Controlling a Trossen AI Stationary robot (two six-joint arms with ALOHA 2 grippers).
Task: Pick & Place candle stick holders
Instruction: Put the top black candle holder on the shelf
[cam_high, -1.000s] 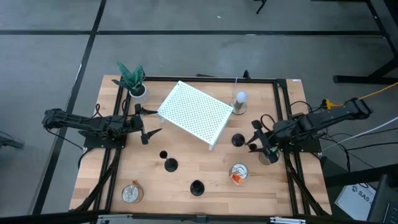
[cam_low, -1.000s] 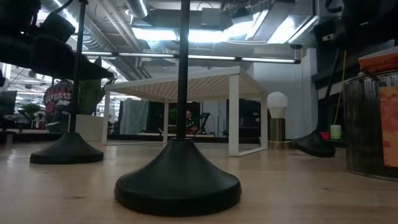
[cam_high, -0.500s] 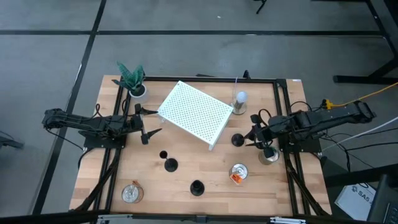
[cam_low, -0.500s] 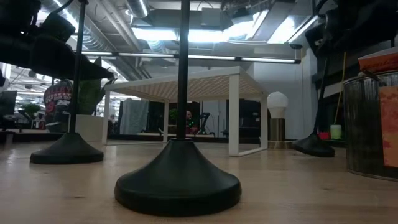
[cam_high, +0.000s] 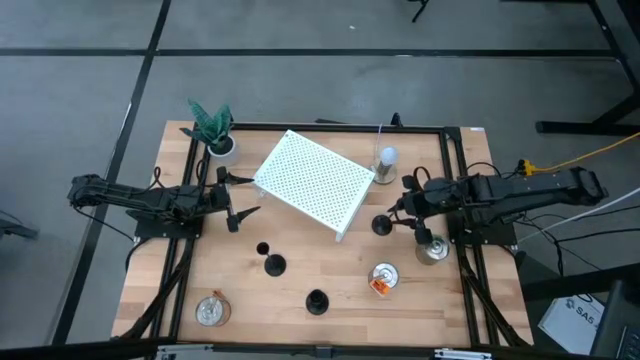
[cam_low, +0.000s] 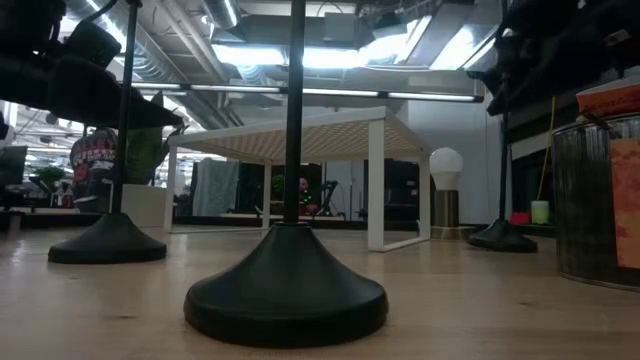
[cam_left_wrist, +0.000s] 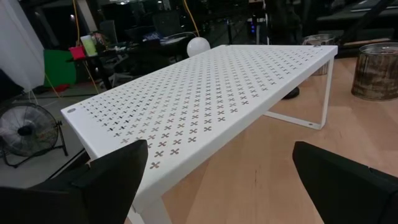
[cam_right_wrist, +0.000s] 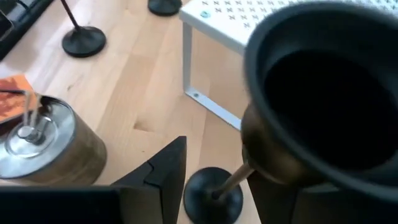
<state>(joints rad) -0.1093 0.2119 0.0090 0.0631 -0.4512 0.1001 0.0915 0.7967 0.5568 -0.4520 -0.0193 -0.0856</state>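
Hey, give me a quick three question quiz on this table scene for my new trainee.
1. True or false: the left gripper is shut on something.
2. How many candle stick holders are in view?
3. The holder beside the right gripper stands nearest to: A the potted plant, B the white rack, C the table's front edge.
Key: 1 false; 2 three; 3 B.

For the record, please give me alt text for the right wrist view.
The right gripper is part open at a black candle stick holder's thin stem, the cup looming close to the camera and the round base resting on the wooden table. A metal tin and the white perforated shelf stand nearby.
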